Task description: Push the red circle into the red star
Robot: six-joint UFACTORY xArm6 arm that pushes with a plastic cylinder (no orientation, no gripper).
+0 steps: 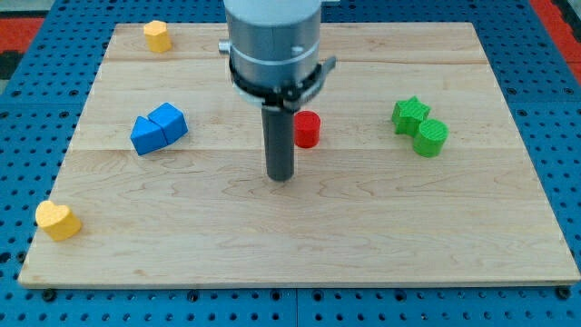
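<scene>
The small red plastic circle block [307, 129] stands near the middle of the wooden table top [363, 227], a little toward the view's top edge. My tip [281, 176], the lower end of the dark rod, rests just beside it on the view's lower left; whether they touch, I cannot tell. There are no fingers to spread or press together. No red star shows.

Toward the right edge, a green star block [410, 114] touches a green round block [431, 138]. Toward the left edge sit two blue blocks [158, 128] pressed together. A yellow block [157, 36] lies near the top-left corner, a yellow heart block [57, 220] near the bottom-left corner.
</scene>
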